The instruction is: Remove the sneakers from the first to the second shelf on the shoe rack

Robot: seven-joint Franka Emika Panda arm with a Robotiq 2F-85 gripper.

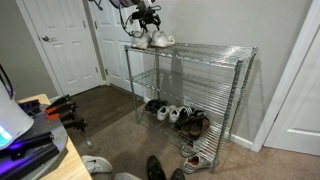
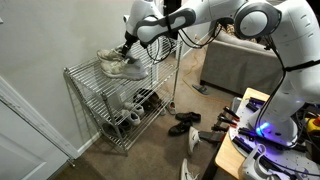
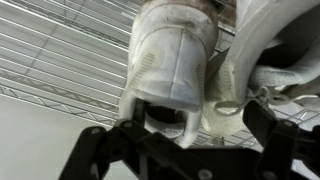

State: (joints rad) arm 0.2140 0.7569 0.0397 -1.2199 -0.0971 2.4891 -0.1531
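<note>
Gripper (image 2: pixel 126 47) sits over white sneakers (image 2: pixel 120 66) on the top shelf of the wire shoe rack (image 1: pixel 205 50). Wrist view: jaws spread wide, one finger at each of two sneakers, not clamped.

Glossy white jointed arm (image 2: pixel 215 14), black hand (image 2: pixel 127 44)

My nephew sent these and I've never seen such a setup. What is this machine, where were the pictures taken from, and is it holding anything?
It is a white robot arm ending in a two-fingered gripper. Two pictures come from cameras standing in the room; the close-up comes from a camera on the wrist. A wire shoe rack carries pale sneakers on its top shelf and more shoes at the bottom. The gripper is at the sneakers, jaws spread; it seems to hold nothing.
</note>
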